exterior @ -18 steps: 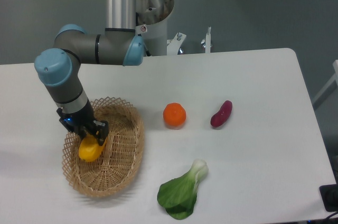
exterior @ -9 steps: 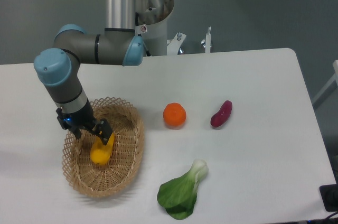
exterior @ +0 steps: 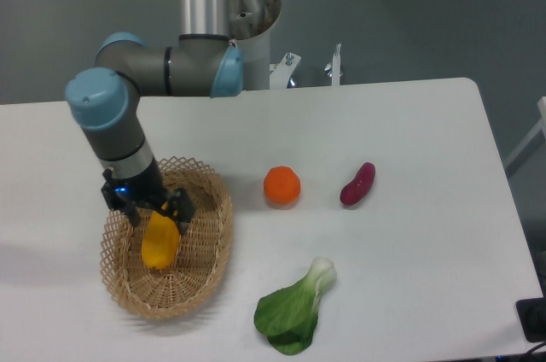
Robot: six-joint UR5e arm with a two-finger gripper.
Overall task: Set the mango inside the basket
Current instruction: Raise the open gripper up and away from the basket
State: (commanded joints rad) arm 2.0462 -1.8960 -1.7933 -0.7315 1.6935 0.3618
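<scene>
The yellow-orange mango (exterior: 160,244) lies inside the tan wicker basket (exterior: 215,253) at the table's left front, on the basket's left half. My gripper (exterior: 156,213) hangs directly over the mango's far end. It is open, with one dark finger on each side of the fruit's tip. The fingers look apart from the mango, but whether they still touch it is hard to tell. The arm's wrist hides part of the basket's far rim.
A round orange (exterior: 281,185) sits to the right of the basket. Farther right lies a dark red oblong vegetable (exterior: 357,183). A green leafy bok choy (exterior: 294,309) lies near the front edge. The robot's base (exterior: 247,16) stands behind the table.
The gripper opened and let go of the mango, which now lies in the basket. The arm has since shifted a little to the right.
</scene>
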